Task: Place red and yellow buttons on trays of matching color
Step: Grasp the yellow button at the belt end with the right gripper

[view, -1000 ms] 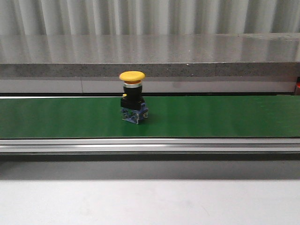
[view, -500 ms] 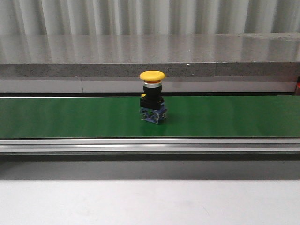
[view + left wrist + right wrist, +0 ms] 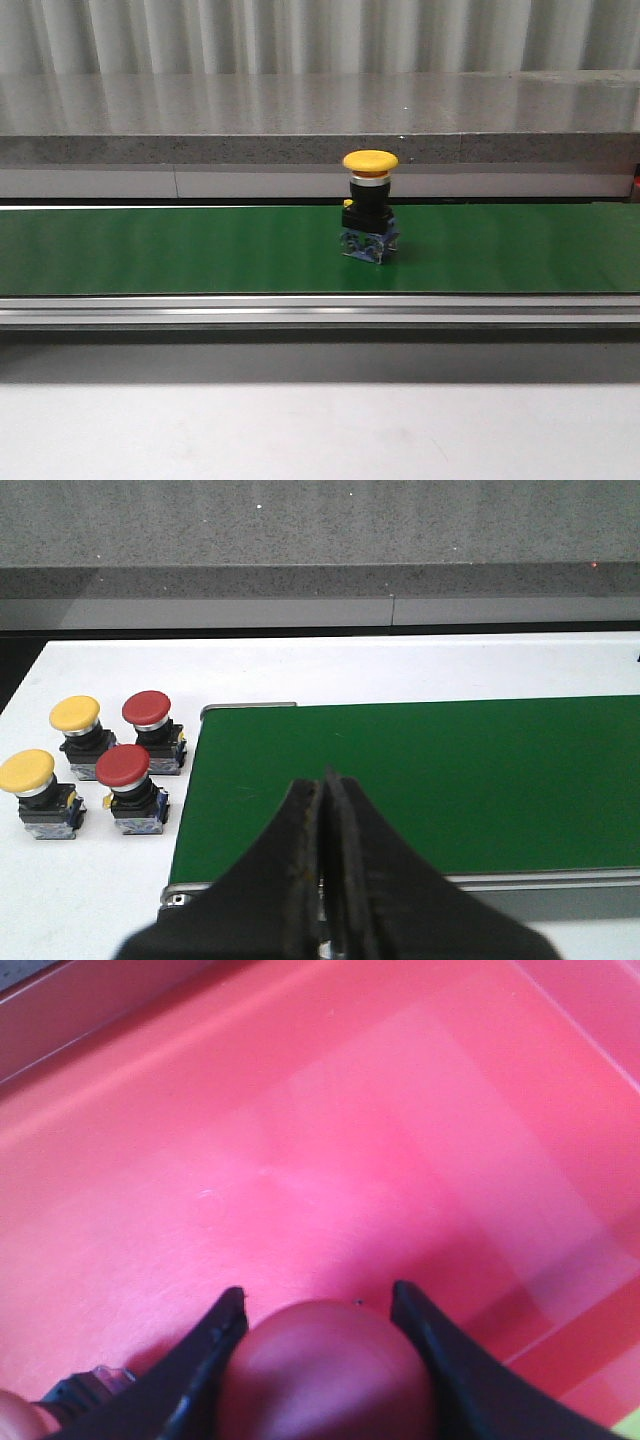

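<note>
A yellow button point(image 3: 370, 205) stands upright on the green belt point(image 3: 150, 250); no gripper shows in the front view. My left gripper point(image 3: 325, 780) is shut and empty over the belt's near end point(image 3: 450, 770). Beside that end, on the white table, stand two yellow buttons point(image 3: 75, 715) point(image 3: 26, 772) and two red buttons point(image 3: 146, 708) point(image 3: 122, 766). My right gripper point(image 3: 315, 1300) hangs low over the red tray point(image 3: 330, 1130), its fingers closed against the sides of a red button point(image 3: 325, 1365). The yellow tray is not clearly in view.
A grey stone ledge point(image 3: 320, 120) runs behind the belt, and a metal rail point(image 3: 320, 310) along its front. Part of another button point(image 3: 75, 1392) lies in the red tray by my right gripper. A yellow-green sliver point(image 3: 628, 1426) shows past the tray's edge.
The yellow button has travelled to the right along the belt, from left of centre to right of centre.
</note>
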`<state>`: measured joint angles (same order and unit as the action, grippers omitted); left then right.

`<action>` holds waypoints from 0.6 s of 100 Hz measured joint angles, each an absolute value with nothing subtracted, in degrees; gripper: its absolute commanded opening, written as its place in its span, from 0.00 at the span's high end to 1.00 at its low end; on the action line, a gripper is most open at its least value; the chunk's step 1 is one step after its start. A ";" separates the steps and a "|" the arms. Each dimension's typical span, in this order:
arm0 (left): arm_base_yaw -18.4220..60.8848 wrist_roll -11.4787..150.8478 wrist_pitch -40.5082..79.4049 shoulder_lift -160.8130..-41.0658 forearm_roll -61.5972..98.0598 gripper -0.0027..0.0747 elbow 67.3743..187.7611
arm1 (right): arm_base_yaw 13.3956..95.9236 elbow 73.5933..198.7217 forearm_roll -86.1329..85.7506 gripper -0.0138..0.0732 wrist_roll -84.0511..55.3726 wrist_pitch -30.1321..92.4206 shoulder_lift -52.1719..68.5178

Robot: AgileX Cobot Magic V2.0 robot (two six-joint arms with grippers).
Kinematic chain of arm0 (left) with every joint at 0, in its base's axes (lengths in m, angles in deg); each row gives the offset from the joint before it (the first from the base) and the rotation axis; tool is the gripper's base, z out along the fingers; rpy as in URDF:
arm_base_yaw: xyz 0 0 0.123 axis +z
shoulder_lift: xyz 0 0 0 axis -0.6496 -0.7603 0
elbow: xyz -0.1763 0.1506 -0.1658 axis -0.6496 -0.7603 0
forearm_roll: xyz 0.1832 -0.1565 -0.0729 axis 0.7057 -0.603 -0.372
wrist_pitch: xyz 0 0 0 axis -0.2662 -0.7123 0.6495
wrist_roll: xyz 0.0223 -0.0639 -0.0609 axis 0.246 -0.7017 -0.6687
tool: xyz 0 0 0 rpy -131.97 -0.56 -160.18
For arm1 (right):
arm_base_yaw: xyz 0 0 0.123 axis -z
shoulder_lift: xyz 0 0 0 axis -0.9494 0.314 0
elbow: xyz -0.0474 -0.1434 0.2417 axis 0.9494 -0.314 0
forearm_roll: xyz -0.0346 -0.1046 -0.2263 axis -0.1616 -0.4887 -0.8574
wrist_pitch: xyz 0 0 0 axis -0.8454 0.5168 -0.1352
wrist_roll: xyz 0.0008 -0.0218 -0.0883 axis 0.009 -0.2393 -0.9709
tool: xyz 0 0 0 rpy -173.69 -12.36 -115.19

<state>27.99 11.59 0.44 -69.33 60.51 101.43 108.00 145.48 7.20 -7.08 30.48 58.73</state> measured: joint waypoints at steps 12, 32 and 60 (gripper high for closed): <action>27.99 11.59 0.44 -69.33 60.51 0.99 101.43 | 108.00 145.76 7.33 0.76 -7.08 30.11 59.74; 27.99 11.59 0.44 -69.33 60.51 0.99 101.43 | 108.00 148.85 7.57 0.76 -7.08 32.44 62.64; 27.99 11.59 0.44 -69.33 60.60 0.99 101.43 | 108.00 150.16 7.67 0.39 -6.97 33.64 63.62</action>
<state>27.99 11.59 0.44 -69.33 60.60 101.43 108.00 150.16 7.67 -6.97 33.64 63.62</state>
